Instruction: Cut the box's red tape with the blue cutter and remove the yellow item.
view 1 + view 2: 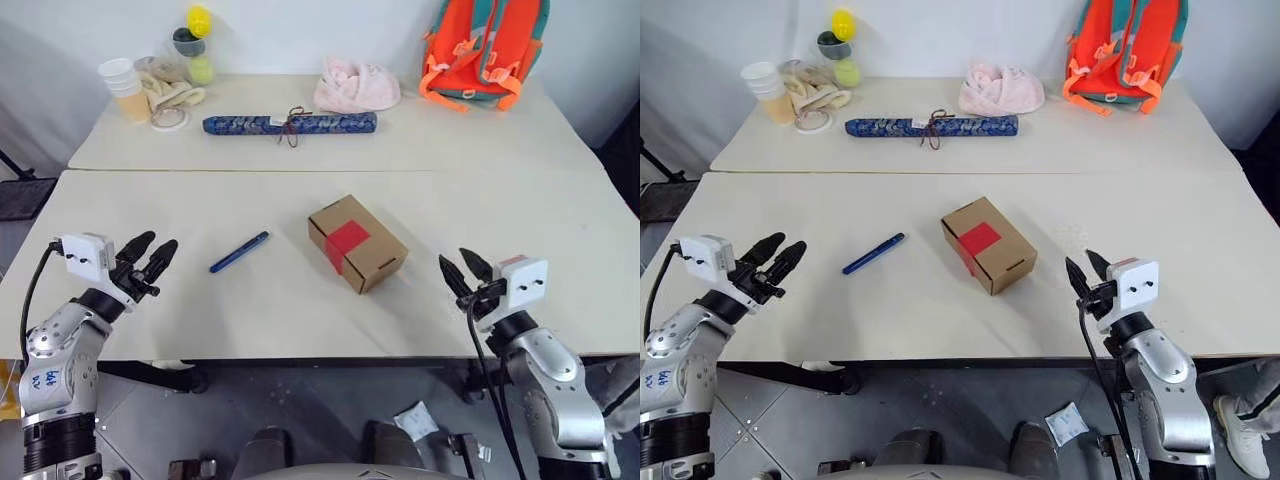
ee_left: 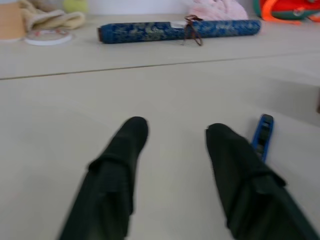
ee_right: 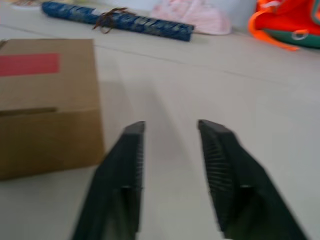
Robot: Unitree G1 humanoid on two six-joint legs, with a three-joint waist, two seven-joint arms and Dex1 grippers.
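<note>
The brown cardboard box (image 1: 358, 243) lies closed in the middle of the near table, its red tape (image 1: 347, 241) running over the top and down one side. The blue cutter (image 1: 239, 252) lies flat on the table to the left of the box. My left gripper (image 1: 150, 254) hovers open over the front left edge, left of the cutter, with nothing between its fingers. My right gripper (image 1: 463, 269) stands open near the front right edge, to the right of the box and apart from it. The yellow item is on top of the stacked balls.
On the far table lie a long dark-blue patterned roll (image 1: 290, 124), a pink cloth (image 1: 356, 87), an orange backpack (image 1: 484, 45), paper cups (image 1: 125, 87), a tape ring (image 1: 169, 119) and stacked balls (image 1: 197, 42). A seam (image 1: 320, 171) divides the two tables.
</note>
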